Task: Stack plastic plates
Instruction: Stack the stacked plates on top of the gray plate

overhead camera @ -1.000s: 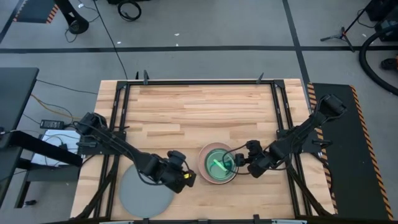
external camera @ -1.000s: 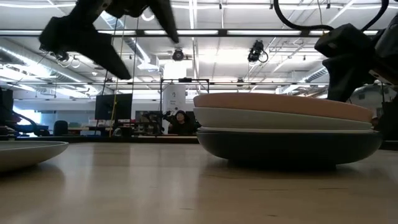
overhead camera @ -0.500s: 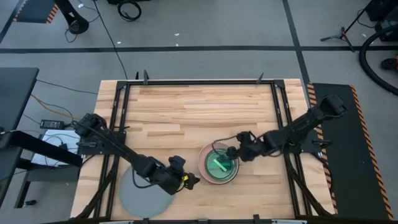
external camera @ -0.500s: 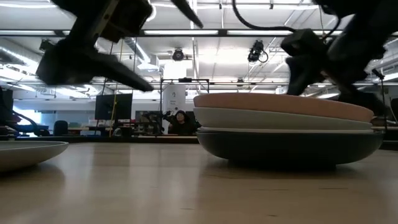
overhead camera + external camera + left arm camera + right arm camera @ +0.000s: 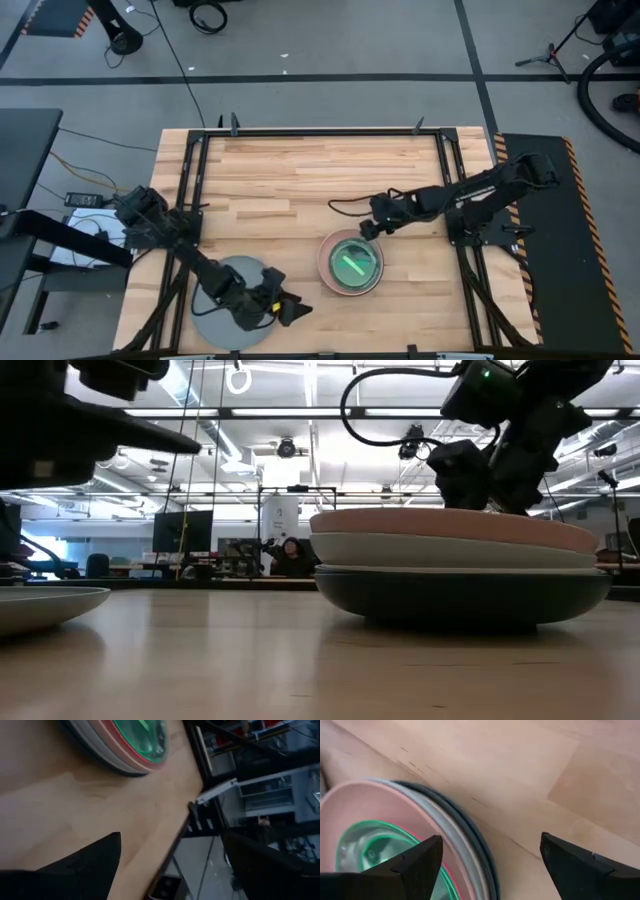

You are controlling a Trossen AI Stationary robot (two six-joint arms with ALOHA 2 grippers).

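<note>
Wooden table [image 5: 300, 180]: plate stack [image 5: 351, 263], grey plate [image 5: 222, 300] apart; left gripper [image 5: 285, 310], right gripper [image 5: 368, 228] jaws spread, empty.

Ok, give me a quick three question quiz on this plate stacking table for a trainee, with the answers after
1. True or false: the large grey plate sits on the stack.
2. Which gripper is over the grey plate: A left, B right?
3. Fill in: the lime green plate lies ___ of the stack.

Key: 1 false, it lies alone on the wooden table; 2 A; 3 on top.
</note>
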